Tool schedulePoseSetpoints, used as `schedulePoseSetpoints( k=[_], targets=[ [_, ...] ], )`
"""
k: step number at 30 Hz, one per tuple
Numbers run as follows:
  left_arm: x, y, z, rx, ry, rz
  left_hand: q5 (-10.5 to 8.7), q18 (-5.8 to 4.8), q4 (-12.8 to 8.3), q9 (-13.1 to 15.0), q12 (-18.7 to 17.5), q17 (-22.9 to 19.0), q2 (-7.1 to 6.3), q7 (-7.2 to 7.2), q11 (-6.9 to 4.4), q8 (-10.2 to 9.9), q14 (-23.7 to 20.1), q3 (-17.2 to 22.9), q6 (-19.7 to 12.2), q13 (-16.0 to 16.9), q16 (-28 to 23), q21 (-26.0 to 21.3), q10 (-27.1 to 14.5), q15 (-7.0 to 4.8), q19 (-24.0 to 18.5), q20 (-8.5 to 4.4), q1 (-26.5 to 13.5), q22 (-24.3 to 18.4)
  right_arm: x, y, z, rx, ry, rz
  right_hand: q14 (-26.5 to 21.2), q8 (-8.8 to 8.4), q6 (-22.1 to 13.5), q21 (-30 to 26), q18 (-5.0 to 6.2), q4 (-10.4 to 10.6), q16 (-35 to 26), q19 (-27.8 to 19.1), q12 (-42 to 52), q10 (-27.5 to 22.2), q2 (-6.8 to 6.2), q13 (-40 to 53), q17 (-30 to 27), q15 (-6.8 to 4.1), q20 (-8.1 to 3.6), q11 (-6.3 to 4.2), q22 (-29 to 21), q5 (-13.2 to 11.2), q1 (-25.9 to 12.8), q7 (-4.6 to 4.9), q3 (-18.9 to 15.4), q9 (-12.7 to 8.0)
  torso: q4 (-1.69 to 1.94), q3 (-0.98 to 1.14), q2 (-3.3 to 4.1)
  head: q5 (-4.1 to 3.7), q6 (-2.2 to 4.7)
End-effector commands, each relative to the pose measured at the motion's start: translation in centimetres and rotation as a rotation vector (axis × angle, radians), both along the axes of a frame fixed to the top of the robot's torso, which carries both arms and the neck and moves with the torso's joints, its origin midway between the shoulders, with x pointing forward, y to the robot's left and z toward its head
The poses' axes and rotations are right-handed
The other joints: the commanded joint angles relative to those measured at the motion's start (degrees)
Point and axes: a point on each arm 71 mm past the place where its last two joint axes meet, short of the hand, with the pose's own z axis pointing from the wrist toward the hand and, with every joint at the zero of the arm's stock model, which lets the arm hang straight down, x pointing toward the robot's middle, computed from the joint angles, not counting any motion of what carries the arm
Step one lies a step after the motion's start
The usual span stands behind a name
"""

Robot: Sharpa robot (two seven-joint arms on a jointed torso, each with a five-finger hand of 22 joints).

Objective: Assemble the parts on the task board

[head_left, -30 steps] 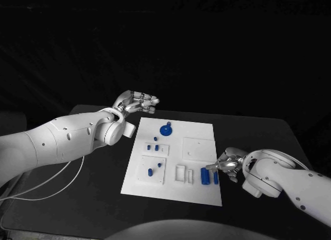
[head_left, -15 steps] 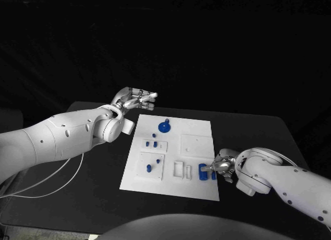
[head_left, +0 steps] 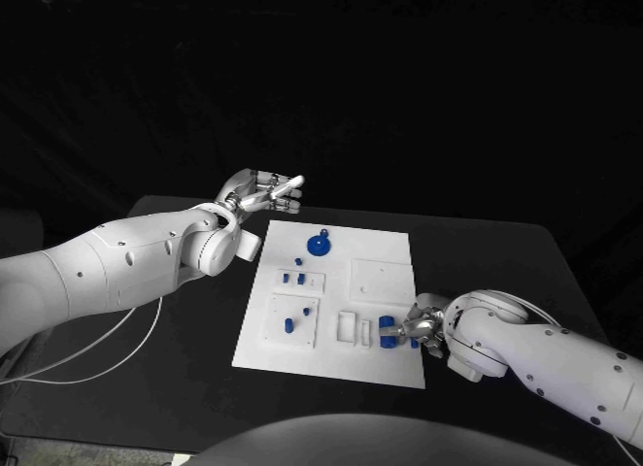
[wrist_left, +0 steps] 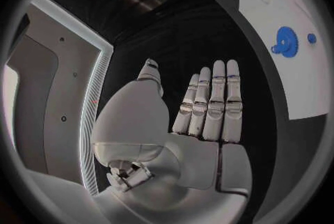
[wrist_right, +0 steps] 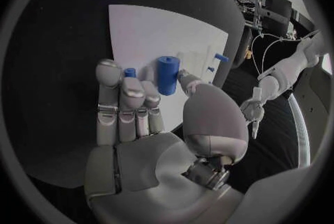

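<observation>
The task board (head_left: 382,257), a flat white rectangular plate, lies in the middle of the black table (head_left: 518,262), and several small blue plastic parts are spread over it. At its far end sits a blue gear-like disc (head_left: 319,245) with a tiny blue knob just beside it. On the left side, two short blue pegs (head_left: 293,280) stand in a small raised white block, and nearer the robot two more blue pieces (head_left: 296,319) rest on a larger white square. At the near right corner a blue cylinder (wrist_right: 166,74) lies on its side on the plate, with a smaller blue stub (wrist_right: 130,72) just beside it.

The right hand (head_left: 416,328) is at that corner, its fingers curled narrowly around the blue cylinder, with the thumb on one side and the fingertips (wrist_right: 125,87) close on the other. Whether it truly grips the piece or only touches it, I cannot tell.

The left hand (head_left: 263,193) hovers off the board's far left corner, flat, fingers straight and side by side, holding nothing.

By my judgement the work is partly along. Some pieces look seated in their blocks, while the white slots near the cylinder and the plain square on the right still look unfilled, so a good share remains.
</observation>
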Motion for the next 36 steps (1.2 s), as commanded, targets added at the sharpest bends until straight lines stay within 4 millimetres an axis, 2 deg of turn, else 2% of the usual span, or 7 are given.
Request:
schedulePoseSetpoints(
  k=[1, 10, 16, 18, 23, 28, 36],
  targets=[
    [0.0, -0.3, 0.0, -0.018, 0.01, -0.021, -0.3, -0.07, 0.5, 0.1, 0.0, -0.1, -0.61, 0.12, 0.0, 0.2, -0.5, 0.0, -0.6, 0.1, -0.2, -0.3, -0.5, 0.05, -0.5, 0.04, -0.1, -0.1, -0.1, 0.1, -0.6, -0.038, -0.012, 0.018, 0.4, -0.42, -0.6, 0.1, -0.46, 0.2, -0.1, 2.8, -0.4, 0.3, 0.1, 0.1, 0.0, -0.02, -0.02, 0.01, 0.0, -0.3, 0.8, 0.02, 0.1, -0.3, 0.04, -0.02, 0.08, 0.04, -0.09],
    [-0.1, -0.5, -0.1, -0.02, 0.02, -0.029, -0.4, -0.06, 0.5, 0.1, 0.0, -0.1, -0.7, 0.21, 0.08, 0.2, -0.6, 0.0, -0.8, 0.1, -0.2, -0.3, -0.7, 0.07, -0.5, 0.07, -0.1, -0.1, 0.0, 0.9, -1.2, -0.045, -0.021, 0.025, 0.4, -0.42, -0.6, 0.2, -0.48, -1.0, -0.2, 2.8, -0.6, 0.3, 0.24, 0.2, 0.2, -0.01, 0.0, 0.02, 0.3, -0.3, 1.4, 0.07, 1.5, -0.4, 0.06, -0.13, 0.07, 0.03, -0.12],
    [-0.1, -0.6, -0.1, -0.02, 0.025, -0.033, -0.4, -0.05, 0.4, 0.1, 0.0, -0.1, -0.57, 0.26, 0.13, 0.2, -0.6, 0.2, -0.9, 0.1, -0.2, -0.3, -0.7, 0.08, -0.5, 0.08, 0.0, -0.1, 0.0, 1.5, -1.3, -0.037, -0.024, 0.031, 0.5, -0.46, -0.7, 0.3, -0.31, -4.5, -0.2, 2.8, -0.6, 0.3, 1.19, 0.4, 0.3, 0.17, 0.27, 0.13, 0.5, 0.5, 1.5, 0.16, 4.3, -0.3, 0.14, -0.17, 0.07, -0.06, -0.14],
    [-0.1, -0.6, -0.1, -0.02, 0.027, -0.034, -0.36, -0.04, 0.3, 0.1, 0.0, -0.1, -0.46, 0.31, 0.16, 0.2, -0.5, 0.3, -1.0, 0.1, -0.2, -0.4, -0.8, 0.08, -0.5, 0.08, 0.0, -0.1, 0.0, 1.6, -1.3, -0.034, -0.025, 0.031, 0.5, -0.46, -0.8, 0.4, -0.29, -6.6, -0.2, 2.8, -0.6, 0.2, 2.05, 0.4, 0.3, 0.1, 0.27, 0.03, 0.6, 6.0, 2.4, 0.04, 5.0, -0.4, 0.17, -0.19, 0.06, -0.07, -0.16],
    [-0.1, -0.6, -0.2, -0.02, 0.03, -0.036, -0.28, -0.03, 0.2, 0.1, 0.0, 0.0, -0.41, 0.48, 0.19, 0.2, -0.5, 0.5, -1.1, 0.1, -0.2, -0.3, -0.9, 0.08, -0.5, 0.07, 0.1, -0.1, 0.0, 1.8, -1.2, -0.015, -0.033, 0.018, 0.5, -0.48, -0.6, 0.6, -0.41, -11.6, -0.2, 2.8, -0.7, 0.1, 4.27, 0.4, 0.2, -0.02, 0.17, -0.21, 0.8, 15.7, 2.8, -0.23, 4.7, -0.9, 0.17, -0.24, 0.08, -0.12, -0.12],
    [-0.1, -0.5, -0.2, -0.019, 0.033, -0.034, -0.22, -0.04, 0.0, 0.1, 0.0, 0.0, -0.21, 0.45, 0.18, 0.2, -0.4, 0.6, -1.1, 0.1, -0.2, -0.3, -0.9, 0.04, -0.4, 0.05, 0.1, -0.1, 0.0, 1.9, -0.9, 0.051, -0.043, -0.028, 0.5, -0.51, 0.0, 0.7, -0.63, -17.3, -0.2, 2.8, -1.1, 0.2, 7.06, 0.2, 0.0, -0.08, 0.07, -0.47, 1.2, 19.5, 1.5, -0.43, 4.9, -1.5, 0.16, -0.24, 0.08, -0.05, -0.19],
    [-0.1, -0.3, -0.2, -0.017, 0.036, -0.032, -0.16, -0.05, -0.2, 0.1, 0.0, 0.1, -0.22, 0.48, 0.18, 0.2, -0.3, 0.7, -1.0, 0.1, -0.2, -0.3, -0.9, 0.03, -0.4, 0.03, 0.1, -0.1, 0.0, 2.6, 0.7, 0.175, -0.06, -0.106, 0.5, -0.45, 1.1, 0.7, -0.79, -20.8, -0.3, 2.9, -1.3, 0.4, 8.61, -0.2, -0.4, -0.25, -0.09, -0.72, 1.5, 24.3, 0.7, -0.66, 5.2, -1.6, 0.18, -0.21, 0.15, -0.05, -0.23]
  ],
)
